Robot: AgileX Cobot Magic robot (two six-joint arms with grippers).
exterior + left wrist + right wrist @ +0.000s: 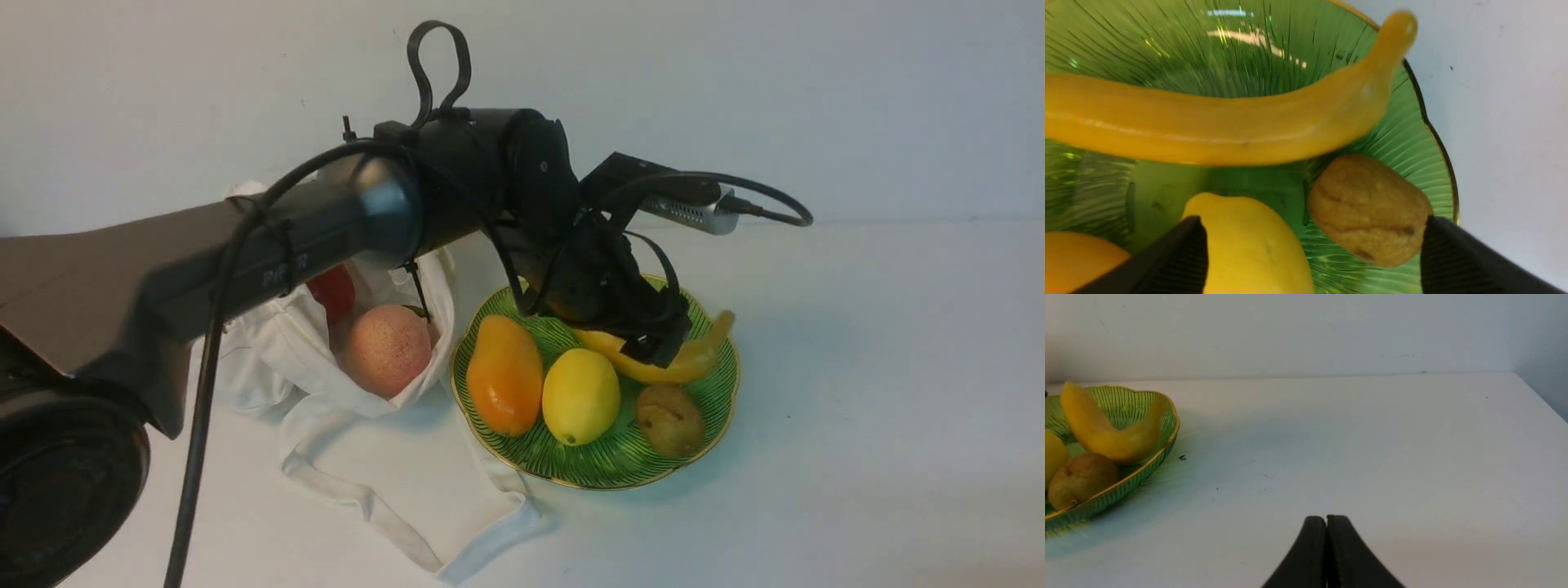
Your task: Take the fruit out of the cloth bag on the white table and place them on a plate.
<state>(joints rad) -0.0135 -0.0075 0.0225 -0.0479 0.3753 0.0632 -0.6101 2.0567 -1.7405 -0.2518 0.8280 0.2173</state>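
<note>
On the left arm, partly legible "PIPER" lettering (286,271), white-on-dark.

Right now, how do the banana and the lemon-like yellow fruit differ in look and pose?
The banana is long and curved; the yellow fruit is short and oval.
The banana's tip rises over the plate's rim, while the yellow fruit lies inside it.
Both are yellow and on the green plate.
</note>
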